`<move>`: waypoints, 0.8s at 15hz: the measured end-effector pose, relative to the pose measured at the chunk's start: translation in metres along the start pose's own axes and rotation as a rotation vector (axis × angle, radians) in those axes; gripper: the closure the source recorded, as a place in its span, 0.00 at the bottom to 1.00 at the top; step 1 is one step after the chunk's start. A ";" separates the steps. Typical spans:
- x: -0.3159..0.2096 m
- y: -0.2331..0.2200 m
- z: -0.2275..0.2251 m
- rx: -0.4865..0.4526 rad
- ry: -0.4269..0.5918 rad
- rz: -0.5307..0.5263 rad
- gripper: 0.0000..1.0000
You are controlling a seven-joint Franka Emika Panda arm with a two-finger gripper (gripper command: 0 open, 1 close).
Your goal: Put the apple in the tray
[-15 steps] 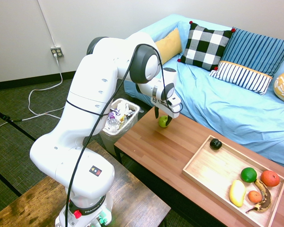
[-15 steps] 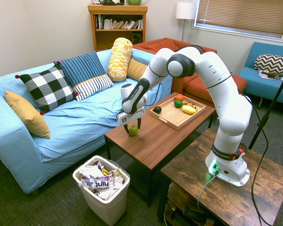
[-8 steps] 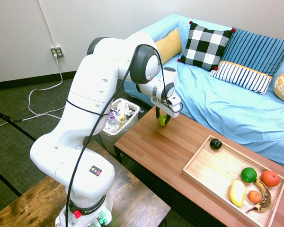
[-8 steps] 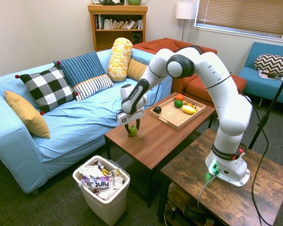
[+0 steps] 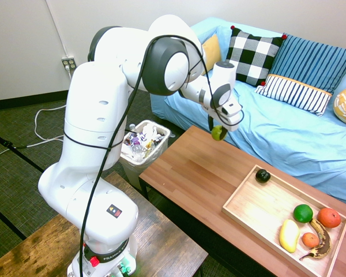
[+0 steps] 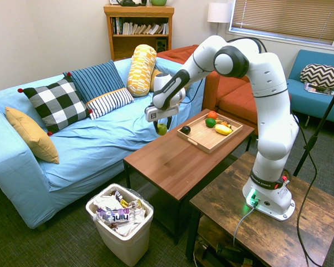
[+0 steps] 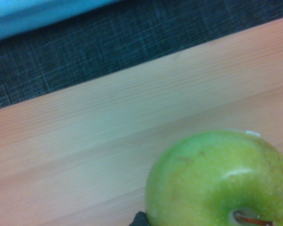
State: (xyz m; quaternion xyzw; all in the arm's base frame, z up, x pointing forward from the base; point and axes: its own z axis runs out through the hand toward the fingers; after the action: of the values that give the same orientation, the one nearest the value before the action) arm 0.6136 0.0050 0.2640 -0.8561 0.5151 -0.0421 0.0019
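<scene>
One gripper [image 5: 217, 130] is present, pointing straight down, its fingers clamped on the apple [image 5: 218, 133]. The apple hangs clear of the coffee table [image 5: 202, 173], above the edge nearest the blue sofa [image 5: 288, 130]; in the wrist view the apple [image 7: 217, 181] fills the lower corner with bare tabletop beneath it.

Key relation: the tray [image 5: 245, 208] lies further along the table from the gripper, toward the table's far end, and its long axis runs with the table's own length. From the second exterior view the gripper [image 6: 161, 127] is already near the tray's [image 6: 199, 143] closest end, where a small black fruit [image 6: 185, 129] sits; the bare wood past that fruit looks like the likely set-down area. Travel should therefore follow the table's length, then descend.

Change from one second ago: the apple then rested on the tabletop near the waste bin [image 5: 139, 145] end with the fingers spread around it. It is now gripped, lifted, and carried toward the tray.
</scene>
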 end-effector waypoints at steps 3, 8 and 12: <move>0.074 0.057 -0.024 0.017 0.012 0.093 1.00; 0.165 0.159 -0.004 0.004 -0.036 0.220 1.00; 0.199 0.215 0.042 -0.029 -0.092 0.289 1.00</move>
State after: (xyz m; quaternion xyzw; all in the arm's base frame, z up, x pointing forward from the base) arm 0.5201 -0.2729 0.2265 -0.7739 0.6330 0.0056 0.0191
